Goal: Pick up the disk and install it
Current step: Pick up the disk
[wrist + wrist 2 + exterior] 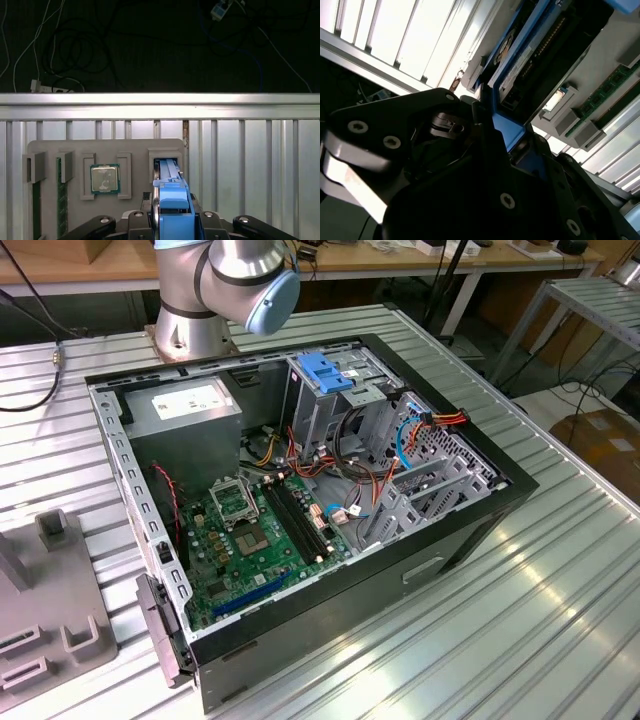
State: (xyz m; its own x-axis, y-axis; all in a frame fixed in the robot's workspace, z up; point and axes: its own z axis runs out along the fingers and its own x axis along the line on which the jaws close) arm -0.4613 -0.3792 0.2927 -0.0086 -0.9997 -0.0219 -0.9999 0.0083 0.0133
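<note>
The flat, blue-railed metal disk sits on edge, pinched in the black gripper at a slot of the grey holder tray, with a square processor chip pocketed just beside, while the exterior view adds the open black computer case.

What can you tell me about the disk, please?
The disk stands on edge in a slot of the grey tray, a blue plastic rail facing the first wrist view. The second wrist view shows a dark flat side with a pale label, edged in blue. The hand straddles it and grips it.
</note>
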